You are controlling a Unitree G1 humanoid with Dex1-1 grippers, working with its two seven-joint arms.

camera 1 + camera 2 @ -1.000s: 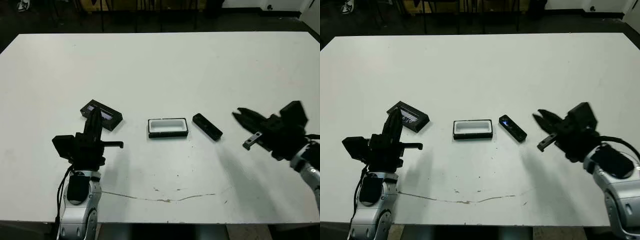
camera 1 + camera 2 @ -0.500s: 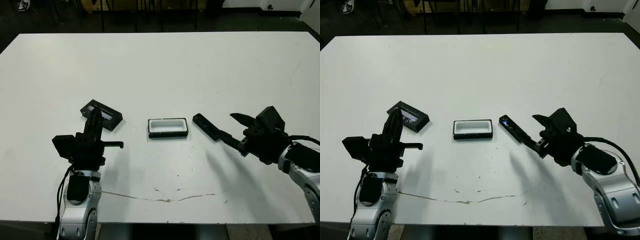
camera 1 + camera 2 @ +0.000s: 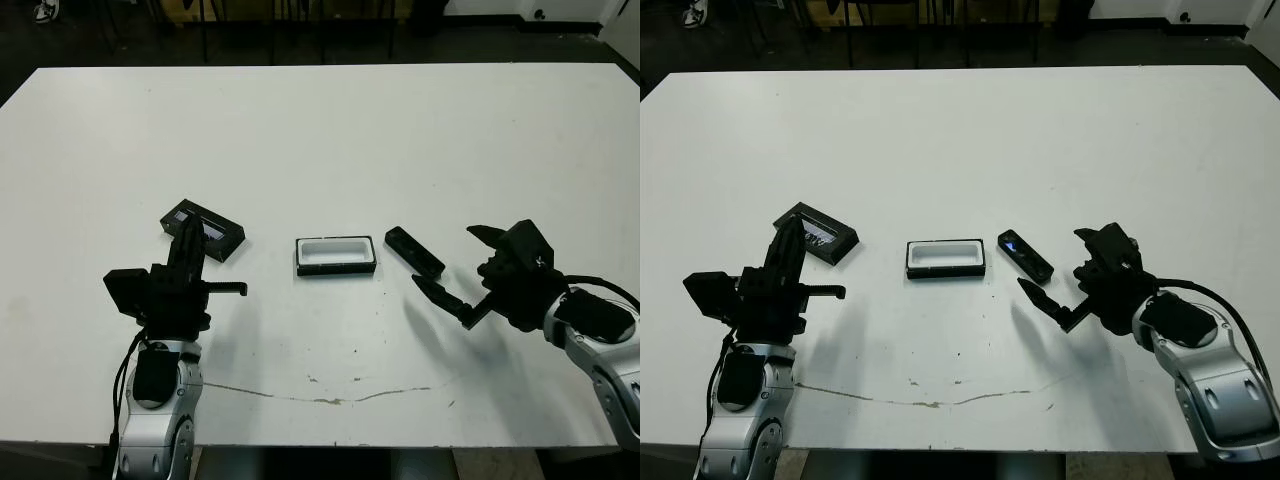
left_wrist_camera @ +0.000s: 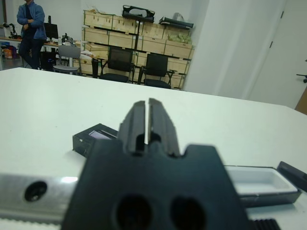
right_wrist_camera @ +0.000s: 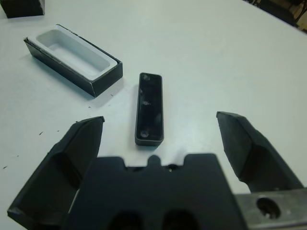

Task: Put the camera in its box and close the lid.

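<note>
Three black pieces lie in a row on the white surface [image 3: 320,140]. At centre, the box [image 3: 336,255], a shallow rectangular tray with smooth rounded white lining, holds nothing. Just right of it, apart, the camera [image 3: 414,252], a slim black bar, lies flat with its long axis slanting from far-left to near-right, one end toward the right end effector [image 3: 462,270], whose fingers are spread wide just short of it. Left of the box, the flat lid [image 3: 202,229] shows a pale strip. Near it, the left end effector [image 4: 147,120] has its fingers pressed together.
</note>
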